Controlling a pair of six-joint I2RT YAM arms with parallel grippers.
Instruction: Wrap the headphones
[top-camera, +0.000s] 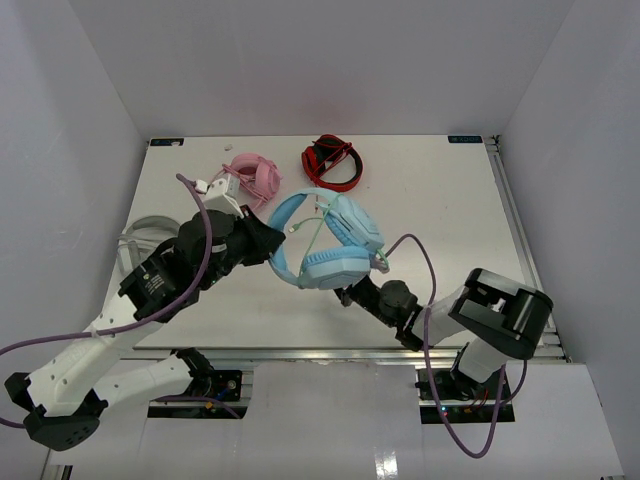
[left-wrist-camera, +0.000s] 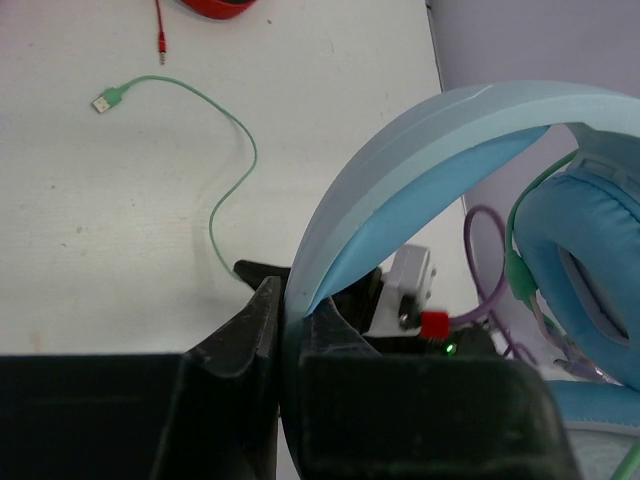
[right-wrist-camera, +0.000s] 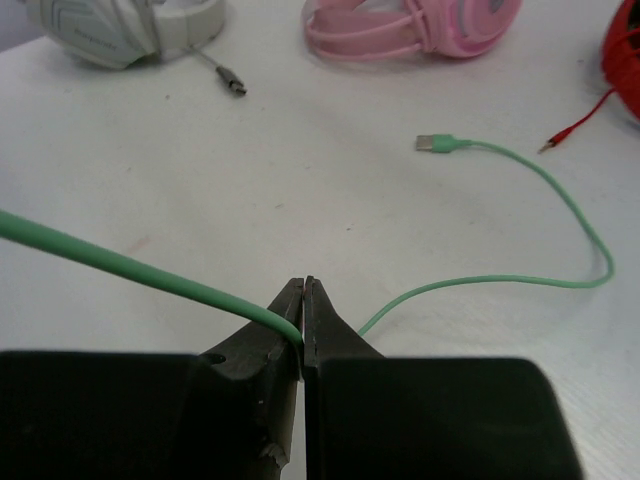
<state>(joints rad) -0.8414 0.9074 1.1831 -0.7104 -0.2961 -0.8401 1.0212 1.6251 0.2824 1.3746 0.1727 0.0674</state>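
headphones (top-camera: 325, 240) held midway between near and far edges; headband (left-wrist-camera: 400, 150) clamped by left gripper (left-wrist-camera: 280, 300), cable (right-wrist-camera: 150, 273) pinched by right gripper (right-wrist-camera: 303, 300); next, likely winding slack round headband.

The back right of the desk (top-camera: 450, 210) lies bare from the headphones (top-camera: 335, 250) to its right edge, open for passage. The back left is crowded: the pink headset (top-camera: 255, 178) and red headset (top-camera: 332, 163) sit just behind the headphones, the grey-white headset (top-camera: 146, 230) half under the left arm (top-camera: 165, 280). The green cable (right-wrist-camera: 545, 195) loops loose over the desk before the pink headset.
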